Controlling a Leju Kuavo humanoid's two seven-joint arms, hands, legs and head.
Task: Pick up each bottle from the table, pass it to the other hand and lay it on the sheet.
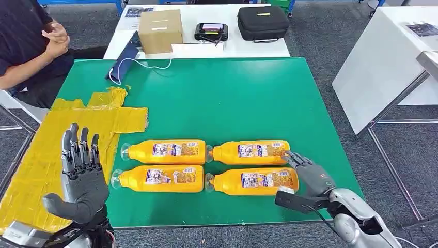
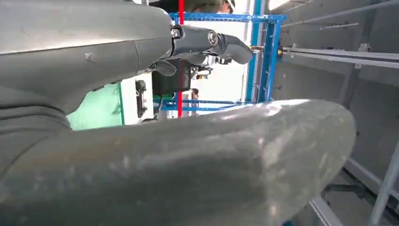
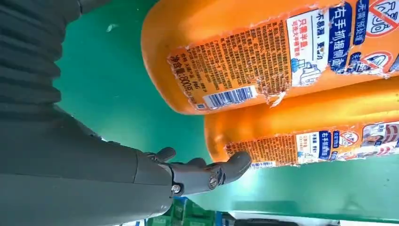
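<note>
A green-topped table stood on grey carpet, with a white table butted against its far edge and another white table off to the right. The far table carried a cardboard box, a black case and a small device. A person sat at the far left. Blue metal racking stood beyond.

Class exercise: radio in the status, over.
Left hand open, raised over the sheet. Right hand open, at the right-hand bottles' bases. Four bottles lying on the table, none on sheet.
</note>
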